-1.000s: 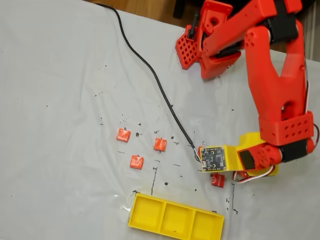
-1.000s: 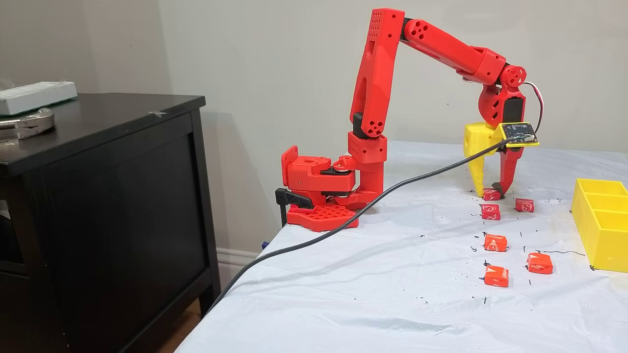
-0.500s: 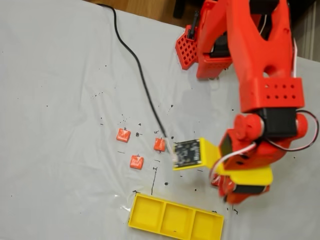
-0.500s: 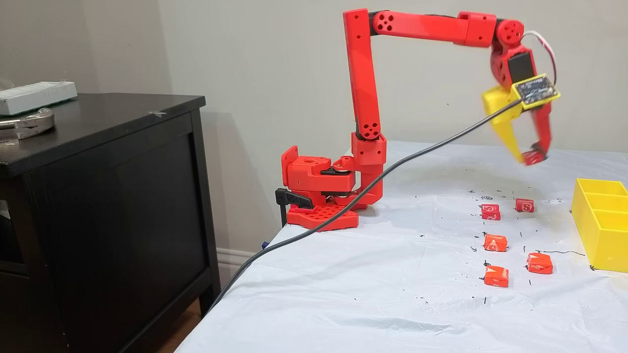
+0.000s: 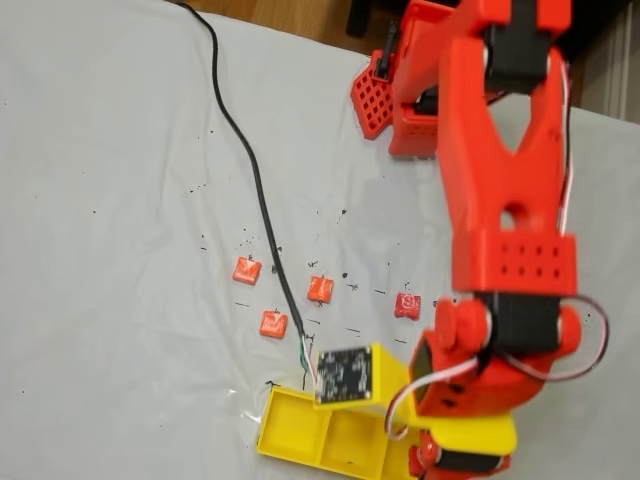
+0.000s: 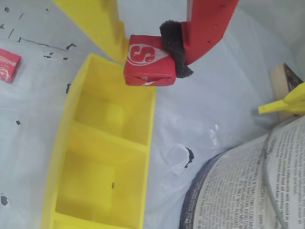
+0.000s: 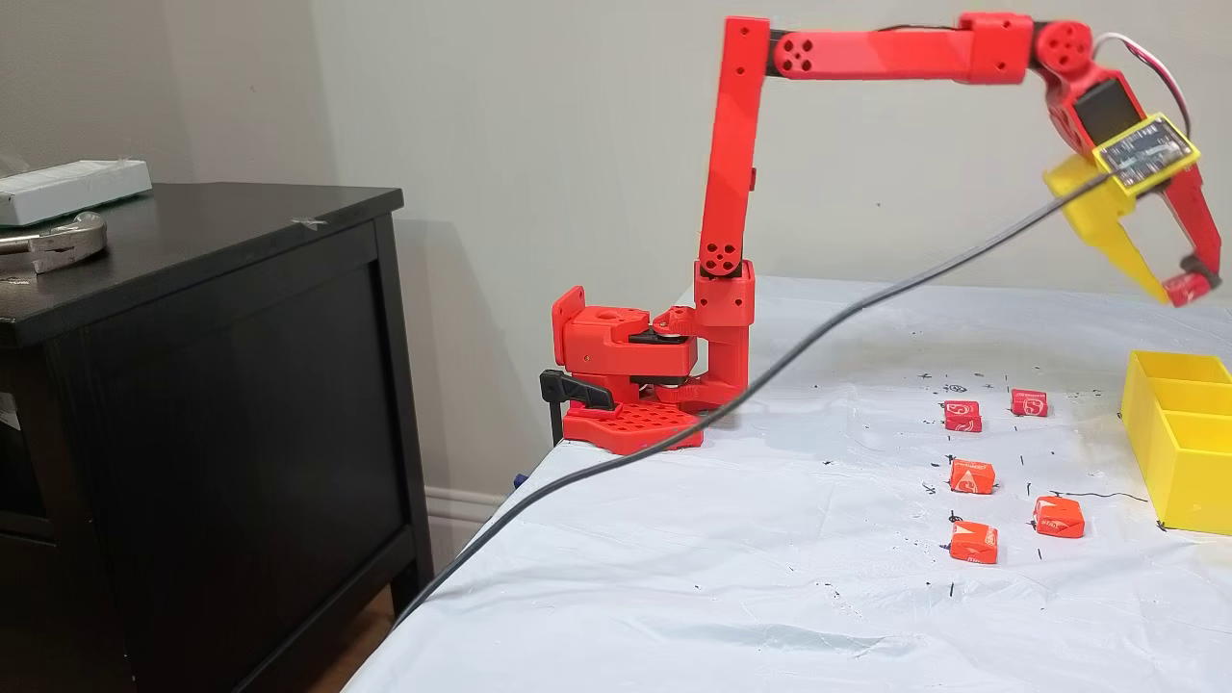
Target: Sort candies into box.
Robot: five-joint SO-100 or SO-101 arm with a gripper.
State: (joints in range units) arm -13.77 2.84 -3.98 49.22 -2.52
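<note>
My gripper is shut on one red candy, pinched between its yellow finger and its red finger. It hangs in the air over the end of the yellow box, whose compartments look bare. In a fixed view from the side the gripper holds the candy high above the box. Several more candies lie on the white sheet, among them one near the middle and another further back. In a fixed view from above I see the box and four candies left of the arm.
A black cable runs from the yellow camera plate with a circuit board across the table. The arm's red base is clamped at the table edge. A black cabinet stands beside the table. Printed paper lies beside the box.
The gripper closed on a candy on the sheet, lifted it and swung across to above the box. The cable followed the arm.
</note>
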